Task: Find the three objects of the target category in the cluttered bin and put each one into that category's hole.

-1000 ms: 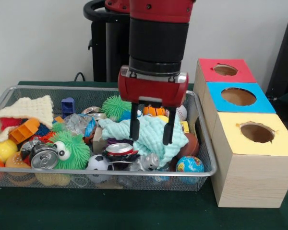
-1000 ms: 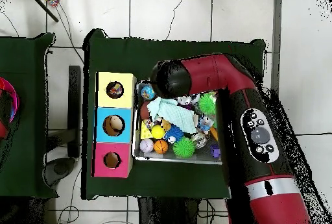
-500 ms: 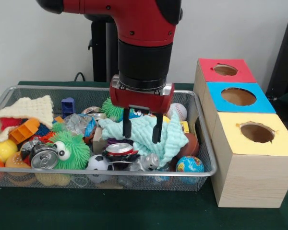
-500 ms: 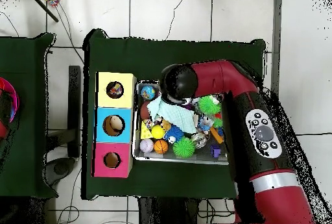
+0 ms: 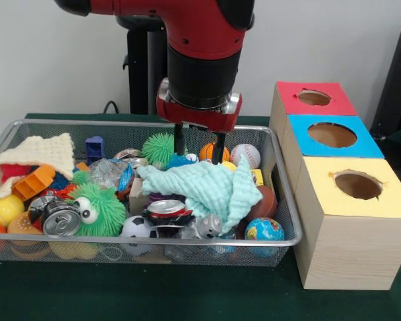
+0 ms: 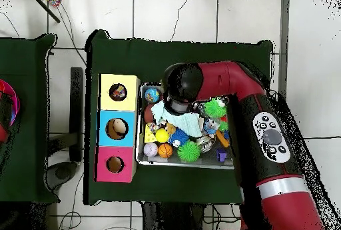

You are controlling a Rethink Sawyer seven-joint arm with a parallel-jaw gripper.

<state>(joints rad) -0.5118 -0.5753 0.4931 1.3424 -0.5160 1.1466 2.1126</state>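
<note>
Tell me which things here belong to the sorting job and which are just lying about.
Job: gripper, open over the wire bin; its clutter, such as mint cloth, baseball, crushed can; red box, blue box, yellow box, each with a hole. The target category does not show.
Lying about: black cable behind the table; black object behind the boxes.

Even, bright indoor light fills the front view, with no strong direction apparent. The pale wall (image 5: 53, 67) behind is evenly lit. Soft shadow lies on the dark green counter (image 5: 154, 294) beneath the wire bin (image 5: 281, 200) and beside the wooden boxes (image 5: 347, 247). Small highlights glint on the crushed cans (image 5: 60, 221) and on the glossy red arm (image 5: 207, 20). Focus is fairly sharp throughout, with slight softness in fine detail. The overhead view is dimmer and flatter; the white floor tiles (image 6: 166, 14) look bright, while bin contents appear tiny and indistinct.
</note>
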